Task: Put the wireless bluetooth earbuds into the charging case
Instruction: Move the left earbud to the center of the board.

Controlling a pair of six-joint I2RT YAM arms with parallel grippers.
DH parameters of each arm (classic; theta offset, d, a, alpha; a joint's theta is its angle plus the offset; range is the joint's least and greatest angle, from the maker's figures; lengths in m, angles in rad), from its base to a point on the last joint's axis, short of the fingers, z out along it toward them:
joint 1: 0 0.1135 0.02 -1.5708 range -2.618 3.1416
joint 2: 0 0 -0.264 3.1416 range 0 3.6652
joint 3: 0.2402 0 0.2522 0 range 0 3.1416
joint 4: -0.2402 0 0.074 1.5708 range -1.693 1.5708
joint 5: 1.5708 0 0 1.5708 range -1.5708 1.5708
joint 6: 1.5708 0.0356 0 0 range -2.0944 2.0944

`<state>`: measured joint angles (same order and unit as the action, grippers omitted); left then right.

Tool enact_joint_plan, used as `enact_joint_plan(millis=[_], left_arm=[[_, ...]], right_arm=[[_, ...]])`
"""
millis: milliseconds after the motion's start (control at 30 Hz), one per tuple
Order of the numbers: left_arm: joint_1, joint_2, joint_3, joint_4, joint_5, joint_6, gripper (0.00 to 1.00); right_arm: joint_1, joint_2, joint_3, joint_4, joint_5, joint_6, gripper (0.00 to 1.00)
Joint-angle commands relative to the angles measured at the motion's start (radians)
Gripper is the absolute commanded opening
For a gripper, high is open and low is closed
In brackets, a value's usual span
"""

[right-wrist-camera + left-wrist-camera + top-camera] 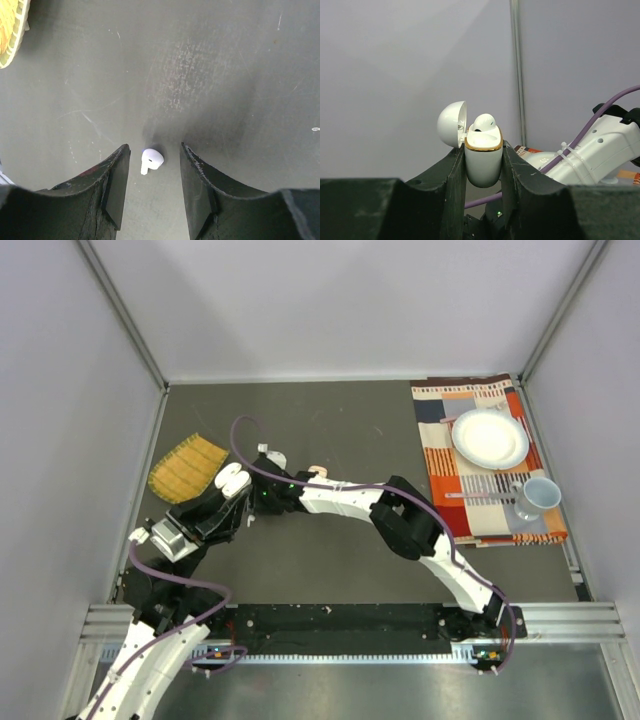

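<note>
My left gripper (483, 155) is shut on the white charging case (482, 167), which has a gold rim, and holds it upright above the table. Its lid (451, 124) is hinged open to the left. One white earbud (484, 123) sits in the case. In the top view the case (232, 479) is at centre left. My right gripper (152, 165) is open, low over the table, with a white earbud (151, 161) lying between its fingers, untouched. In the top view a white earbud (268, 452) and a larger peach object (318, 472) lie by the right gripper (272, 474).
A yellow woven mat (187, 468) lies left of the case and shows at the top left of the right wrist view (10, 30). A patterned cloth (440, 440) at the back right carries a white plate (489, 437), a cup (538, 496) and cutlery.
</note>
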<state>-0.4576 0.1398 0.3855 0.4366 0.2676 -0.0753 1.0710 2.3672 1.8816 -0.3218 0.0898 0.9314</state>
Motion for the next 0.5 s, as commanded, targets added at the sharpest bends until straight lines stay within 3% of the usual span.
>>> enact_joint_plan(millis=[0,467], left_arm=[[0.004,-0.012,0.032,0.021,-0.018,0.003,0.00],[0.004,-0.005,0.021,0.031,-0.024,-0.014,0.00]], right_arm=[[0.021,0.023,0.042,-0.033,0.021,-0.045,0.45],[0.047,0.059,0.085,-0.092,0.057,-0.074,0.44]])
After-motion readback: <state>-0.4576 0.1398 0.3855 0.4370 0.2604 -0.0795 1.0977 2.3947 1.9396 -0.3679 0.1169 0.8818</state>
